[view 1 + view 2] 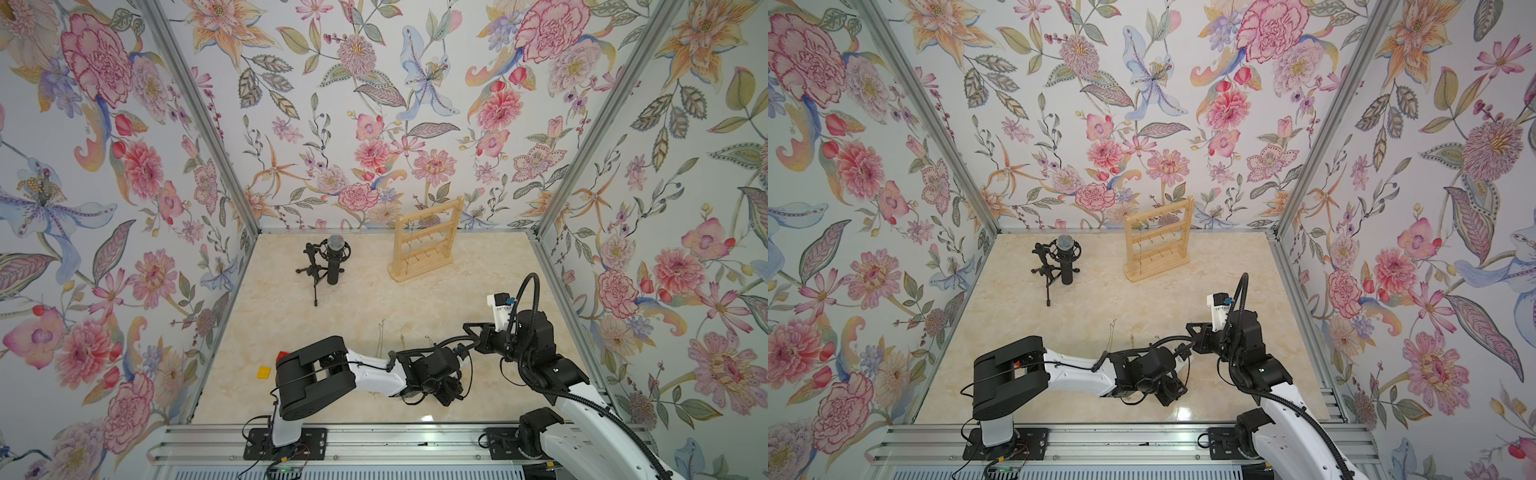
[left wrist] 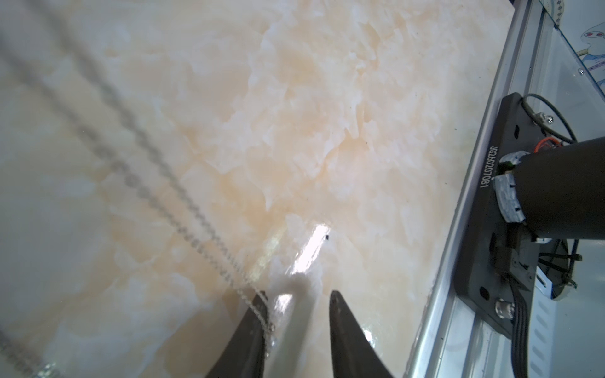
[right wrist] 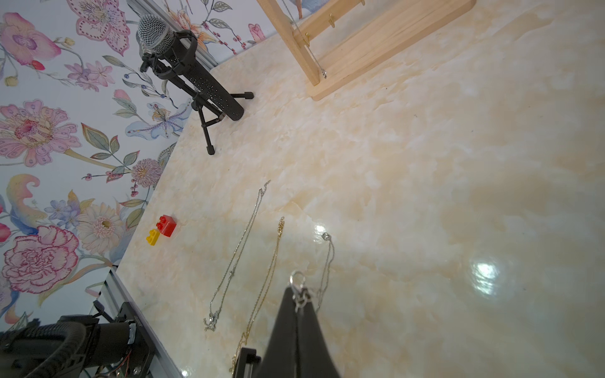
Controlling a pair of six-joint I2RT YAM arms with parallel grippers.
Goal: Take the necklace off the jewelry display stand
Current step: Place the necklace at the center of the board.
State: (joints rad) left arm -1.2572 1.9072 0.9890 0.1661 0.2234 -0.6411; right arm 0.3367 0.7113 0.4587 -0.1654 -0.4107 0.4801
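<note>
Bright; table [image 2: 307,248] glare; necklace [image 2: 196,245] OOF.

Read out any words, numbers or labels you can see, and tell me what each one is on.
"JG260207081": on the black base plate, left wrist view.
Print on the right arm's white camera mount: too blurred to read.
Faint mark on the left arm's white link: too small to read.

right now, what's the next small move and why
Likely lower the right fingers and open them: they pinch a clasp, a chain drapes over a left finger, and other necklaces already lie on the table.
</note>
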